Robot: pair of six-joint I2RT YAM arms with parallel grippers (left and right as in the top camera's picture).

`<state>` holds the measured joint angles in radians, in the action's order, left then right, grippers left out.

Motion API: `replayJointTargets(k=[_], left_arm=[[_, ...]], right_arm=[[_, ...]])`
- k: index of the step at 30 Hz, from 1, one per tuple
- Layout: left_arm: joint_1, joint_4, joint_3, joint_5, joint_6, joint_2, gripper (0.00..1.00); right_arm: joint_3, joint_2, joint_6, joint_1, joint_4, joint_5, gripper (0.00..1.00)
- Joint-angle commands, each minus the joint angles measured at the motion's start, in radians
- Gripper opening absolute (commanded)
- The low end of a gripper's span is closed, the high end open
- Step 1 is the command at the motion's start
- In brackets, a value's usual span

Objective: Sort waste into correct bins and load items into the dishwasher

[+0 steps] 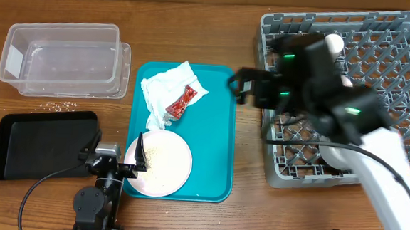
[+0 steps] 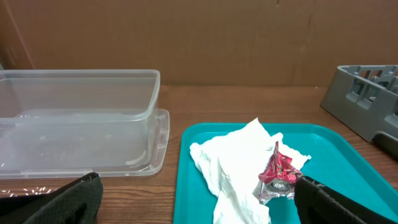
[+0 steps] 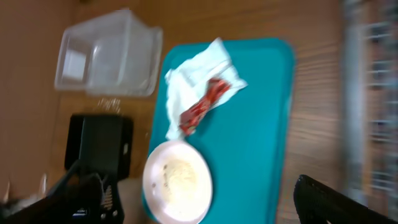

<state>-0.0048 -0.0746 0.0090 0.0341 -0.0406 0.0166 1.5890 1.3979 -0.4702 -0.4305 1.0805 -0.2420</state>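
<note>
Teal tray [image 1: 214, 140] is sitting mid-table, between the two grippers.

Left gripper [image 1: 116, 152] is held level above the tray's near-left corner. Its fingers [image 1: 140, 150] are spread wide, with nothing between them. One is reaching over the pink plate [image 1: 166, 171], the other is lying over the edge of the black tray [image 1: 32, 147].
- Plate is sitting just right of this gripper, on the teal tray, carrying a scatter of rice-like crumbs [image 1: 161, 155].
- Ahead of it, the crumpled white napkin [image 2: 230, 162] is lying on the teal tray, with the red foil packet [image 2: 278, 171] resting on top.
- Ahead and to its left, the clear tub [image 2: 81, 118] is standing upright on the wood.
- Loose crumbs [image 1: 61, 106] are lying on the table between tub and black tray.

Right gripper [image 1: 241, 85] is hovering over the strip of wood between the teal tray's far-right edge and the grey dish rack [image 1: 271, 23]. It is showing blurred from overhead. In its own wrist view the fingers are standing wide apart, gripping nothing.
- Napkin and packet are lying to its left, on the teal tray.
- Rack is sitting directly to its right.
- White cup [image 1: 334, 43] is showing in the rack, past the arm.
- Pale round dish [image 1: 334, 157] is sitting nearer in the rack, mostly hidden under the arm; cannot tell which dish.
</note>
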Motion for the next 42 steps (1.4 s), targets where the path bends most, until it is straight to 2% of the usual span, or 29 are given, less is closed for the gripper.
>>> replayJointTargets(k=[1, 10, 23, 30, 42], left_arm=[[0.004, 0.0, -0.004, 0.007, 0.026, -0.011, 1.0], [0.004, 0.0, -0.004, 0.007, 0.026, -0.011, 1.0], [0.004, 0.0, -0.004, 0.007, 0.026, -0.011, 1.0], [0.004, 0.0, -0.004, 0.007, 0.026, -0.011, 1.0], [0.004, 0.0, -0.004, 0.007, 0.026, -0.011, 1.0]], right_arm=[[0.023, -0.091, 0.006, 0.096, 0.031, 0.063, 1.0], [0.023, -0.164, 0.006, 0.332, 0.113, 0.131, 1.0], [0.022, -0.161, 0.005, 0.376, 0.231, 0.539, 1.0], [0.021, -0.152, -0.025, 0.413, 0.231, 0.551, 1.0], [0.021, -0.086, -0.025, 0.616, 0.249, 0.533, 1.0]])
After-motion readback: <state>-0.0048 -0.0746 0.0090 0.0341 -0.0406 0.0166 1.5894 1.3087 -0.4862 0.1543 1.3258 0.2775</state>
